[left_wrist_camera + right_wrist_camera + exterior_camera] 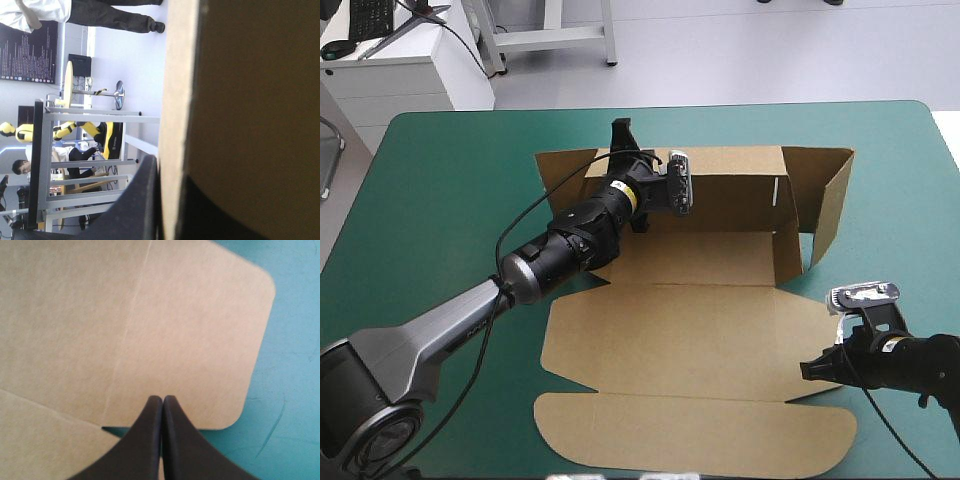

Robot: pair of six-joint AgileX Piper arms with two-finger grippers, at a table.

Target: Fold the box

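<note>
Box (700, 330) rear wall was pinched between left jaws, board edge sandwiched by the black fingers (142, 200). Right jaws were closed tip to tip over the right flap's rounded corner. Box sat mid teal-green bench (450, 180), rear and right walls up, lid flat on near side

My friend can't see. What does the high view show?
A brown box lies half folded on a teal-green table: far walls raised, lid flat. The left gripper is shut on the far wall; the right gripper, shut, points at the lid's right edge.
</note>
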